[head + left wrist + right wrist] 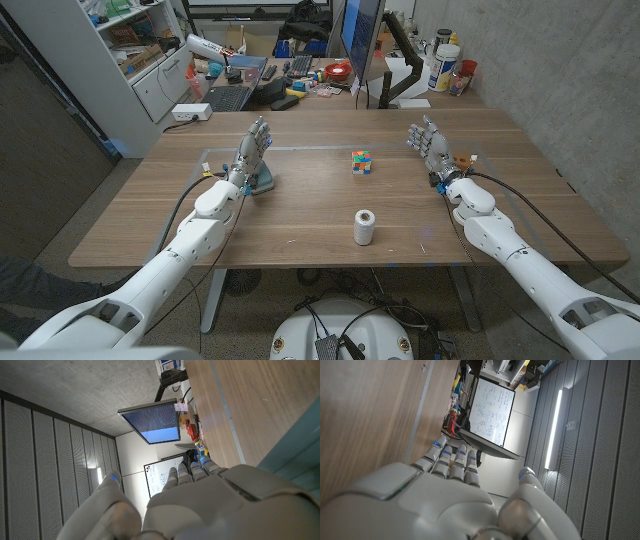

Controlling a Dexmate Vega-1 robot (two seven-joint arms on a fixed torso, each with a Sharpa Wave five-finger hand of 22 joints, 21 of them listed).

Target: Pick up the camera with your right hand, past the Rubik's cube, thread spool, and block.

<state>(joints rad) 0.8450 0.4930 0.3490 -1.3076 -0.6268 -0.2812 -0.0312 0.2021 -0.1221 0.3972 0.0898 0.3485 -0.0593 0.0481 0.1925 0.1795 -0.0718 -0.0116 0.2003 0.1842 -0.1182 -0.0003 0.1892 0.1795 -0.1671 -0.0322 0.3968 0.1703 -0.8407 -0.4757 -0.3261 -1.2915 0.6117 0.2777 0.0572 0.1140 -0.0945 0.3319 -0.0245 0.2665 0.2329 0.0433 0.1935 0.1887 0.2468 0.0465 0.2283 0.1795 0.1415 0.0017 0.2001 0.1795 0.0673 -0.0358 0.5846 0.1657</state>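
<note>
A Rubik's cube (362, 162) sits mid-table, and a white thread spool (364, 227) stands upright nearer the front edge. A teal-grey block (263, 182) lies beside my left hand (250, 152), which points forward with its fingers apart and holds nothing; the block's teal face (300, 445) also shows past the palm of that hand (210, 505). My right hand (430, 145) stands at the right side with fingers spread, holding nothing, its palm (435, 500) close to the lens. A small dark and orange object (460, 163), probably the camera, lies just behind its wrist, partly hidden.
The wooden table (320, 205) has bare room between the cube and both hands. A monitor (362, 40) on an arm, bottles (445, 65) and desk clutter (300, 85) stand past the far edge. A white shelf unit (140, 50) stands at the back left.
</note>
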